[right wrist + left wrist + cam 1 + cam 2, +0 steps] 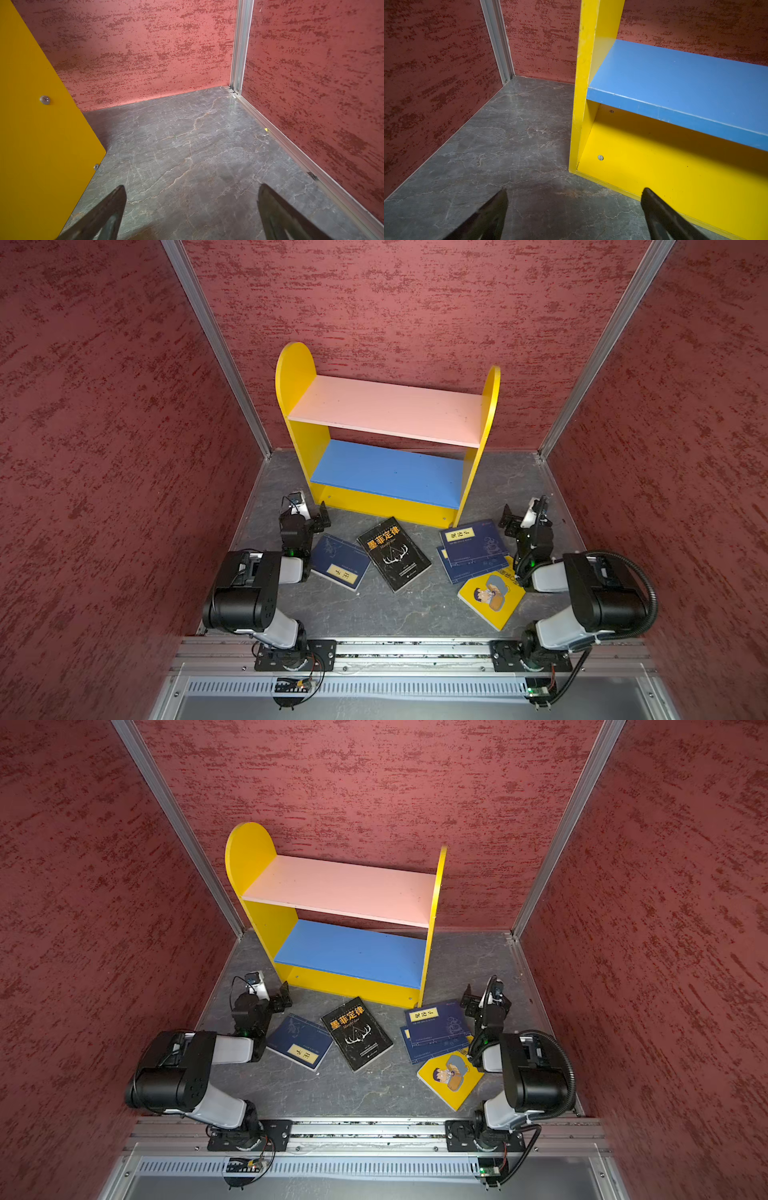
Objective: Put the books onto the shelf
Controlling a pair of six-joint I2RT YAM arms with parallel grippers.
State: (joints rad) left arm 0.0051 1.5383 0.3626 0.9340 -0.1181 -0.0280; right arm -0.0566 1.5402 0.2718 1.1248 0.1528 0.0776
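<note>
— Trouble from here, as you judge it?
— Thin books, all five flat on the surface (374,614), near the shelf (386,406), none on it. A hand could slide one along instead of getting under its edge. On the right, two navy books (473,541) overlap and touch the yellow book (492,597), so lifting one may drag its neighbours.
— And the hands?
— The left hand (574,193) is spread wide and empty, just beside the shelf's near left corner. A careless swing could knock that panel. The right hand (192,187) is equally wide and empty, right of the shelf.
— Anything hard to see?
— The lower navy cover is mostly hidden, the right arm (536,539) cuts off the yellow book's far corner, and neither wrist view shows a book. The black book (393,553) and the lone navy book (340,562) lie uncovered, middle and left.
</note>
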